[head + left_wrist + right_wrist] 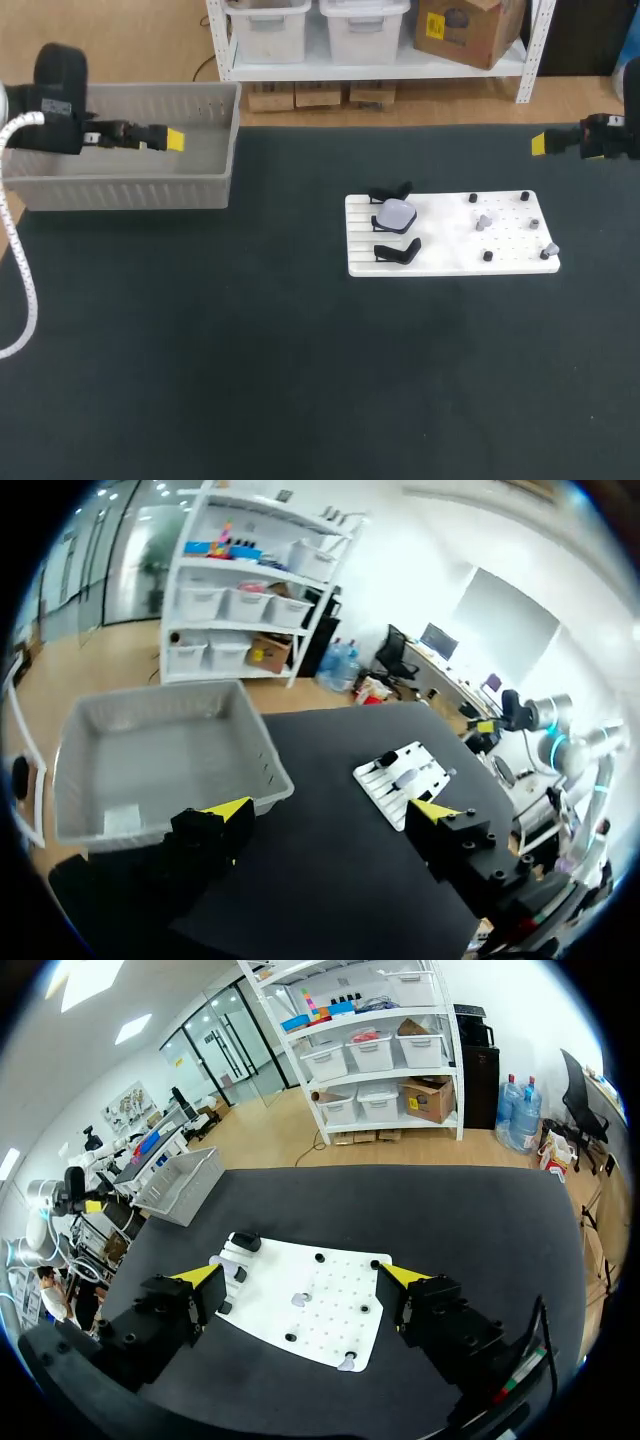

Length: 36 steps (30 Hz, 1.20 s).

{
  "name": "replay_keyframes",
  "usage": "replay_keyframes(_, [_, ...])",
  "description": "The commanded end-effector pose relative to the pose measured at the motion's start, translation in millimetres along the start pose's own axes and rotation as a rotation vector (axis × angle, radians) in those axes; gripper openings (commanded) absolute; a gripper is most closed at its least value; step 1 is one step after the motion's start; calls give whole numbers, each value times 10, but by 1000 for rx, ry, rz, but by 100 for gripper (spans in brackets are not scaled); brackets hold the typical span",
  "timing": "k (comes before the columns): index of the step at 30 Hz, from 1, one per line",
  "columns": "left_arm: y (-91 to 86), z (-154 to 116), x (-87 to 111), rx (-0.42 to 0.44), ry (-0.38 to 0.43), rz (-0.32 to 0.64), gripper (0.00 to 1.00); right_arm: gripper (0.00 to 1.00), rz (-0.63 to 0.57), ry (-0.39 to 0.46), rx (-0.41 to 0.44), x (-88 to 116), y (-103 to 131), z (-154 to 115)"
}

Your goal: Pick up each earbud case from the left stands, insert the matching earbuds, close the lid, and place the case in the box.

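Left gripper (330, 813): spread wide and empty over the grey box (120, 190), with the pale earbud case (396, 214) far ahead on the white board (450, 258). Right gripper (300, 1275): likewise spread wide and empty, board just ahead, case ahead of one finger.

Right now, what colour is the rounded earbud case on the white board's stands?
The rounded earbud case is pale lilac-white; the head view shows it best.

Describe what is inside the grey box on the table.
In the left wrist view, the floor of the grey box has a flat white patch on it. Part of its near edge is hidden behind the left gripper.
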<state>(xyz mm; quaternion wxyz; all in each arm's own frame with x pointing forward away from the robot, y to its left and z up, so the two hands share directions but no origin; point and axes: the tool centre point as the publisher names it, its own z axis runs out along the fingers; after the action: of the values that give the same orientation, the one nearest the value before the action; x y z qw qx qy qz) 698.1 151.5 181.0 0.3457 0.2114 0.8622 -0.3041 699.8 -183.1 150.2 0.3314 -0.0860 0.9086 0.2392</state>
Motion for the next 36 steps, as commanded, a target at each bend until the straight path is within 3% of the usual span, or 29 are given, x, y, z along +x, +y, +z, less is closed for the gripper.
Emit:
replay_keyframes(1, [-38, 38, -5, 288, -77, 343, 100, 100, 0, 0, 0, 2, -1, -5])
replay_keyframes(8, [-183, 216, -40, 396, -17, 585, 100, 100, 0, 0, 0, 2, -1, -5])
replay_keyframes(17, [-427, 535, -34, 452, 62, 838, 100, 100, 0, 0, 0, 2, -1, -5])
replay_keyframes(36, [-432, 536, 8, 443, 62, 849, 100, 100, 0, 0, 0, 2, -1, -5])
